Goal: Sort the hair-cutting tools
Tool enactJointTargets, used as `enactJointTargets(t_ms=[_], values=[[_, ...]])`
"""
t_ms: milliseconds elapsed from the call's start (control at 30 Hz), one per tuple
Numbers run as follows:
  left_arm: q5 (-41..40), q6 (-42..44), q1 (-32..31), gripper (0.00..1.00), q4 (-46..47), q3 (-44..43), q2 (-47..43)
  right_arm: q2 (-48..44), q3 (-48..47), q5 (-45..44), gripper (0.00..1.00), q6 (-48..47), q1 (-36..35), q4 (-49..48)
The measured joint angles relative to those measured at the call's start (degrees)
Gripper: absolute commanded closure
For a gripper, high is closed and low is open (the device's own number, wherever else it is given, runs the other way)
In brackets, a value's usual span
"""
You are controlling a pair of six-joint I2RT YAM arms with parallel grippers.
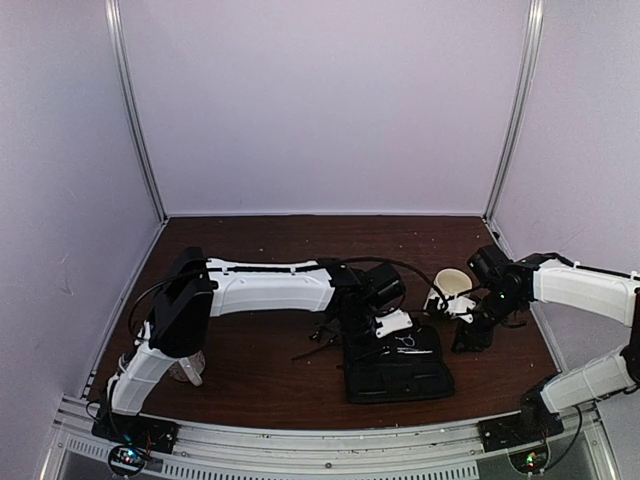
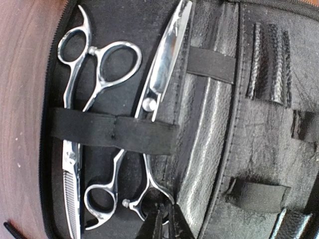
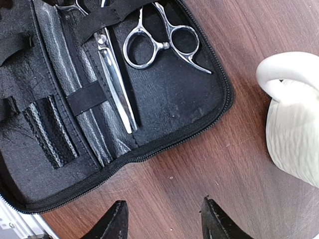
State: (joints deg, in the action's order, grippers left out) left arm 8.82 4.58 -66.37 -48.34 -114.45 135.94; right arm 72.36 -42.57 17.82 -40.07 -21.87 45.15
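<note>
Left gripper (image 2: 167, 218) pinches plain scissors' (image 2: 160, 64) ring, grip partly cut off by frame; right gripper (image 3: 163, 203) gapes, short of case (image 3: 169, 94).

Toothed scissors (image 2: 71, 164) and plain scissors (image 2: 159, 74) lie side by side in a black case (image 2: 249, 149), both under one elastic strap (image 2: 99, 132); the left gripper (image 2: 164, 224) pinches the plain scissors' handle ring.

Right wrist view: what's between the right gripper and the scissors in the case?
Only bare table, then the case's zipped rim, separate the right gripper from the scissors; the right wrist view shows it. The mug sits aside.
</note>
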Motion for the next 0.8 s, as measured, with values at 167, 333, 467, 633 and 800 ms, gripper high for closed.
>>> enactJointTargets(t_ms=[167, 333, 467, 633, 800], values=[[0.3, 0.0, 0.1, 0.92, -1.2, -1.5, 0.7, 0.8, 0.1, 0.2, 0.49, 0.0, 0.0, 0.0], [0.1, -1.2, 0.2, 0.75, 0.4, 3.7, -3.0, 1.4, 0.2, 0.2, 0.49, -0.1, 0.1, 0.0], [0.3, -4.8, 0.8, 0.73, 0.3, 5.6, -5.1, 1.3, 0.2, 0.5, 0.49, -0.3, 0.9, 0.1], [2.1, -8.9, 2.6, 0.65, 0.4, 6.2, -5.2, 0.8, 0.2, 0.7, 0.49, -0.5, 2.6, 0.2], [3.7, -9.7, 3.3, 0.63, 0.7, 6.2, -5.0, 0.5, 0.1, 0.7, 0.49, -0.5, 2.7, 0.3]])
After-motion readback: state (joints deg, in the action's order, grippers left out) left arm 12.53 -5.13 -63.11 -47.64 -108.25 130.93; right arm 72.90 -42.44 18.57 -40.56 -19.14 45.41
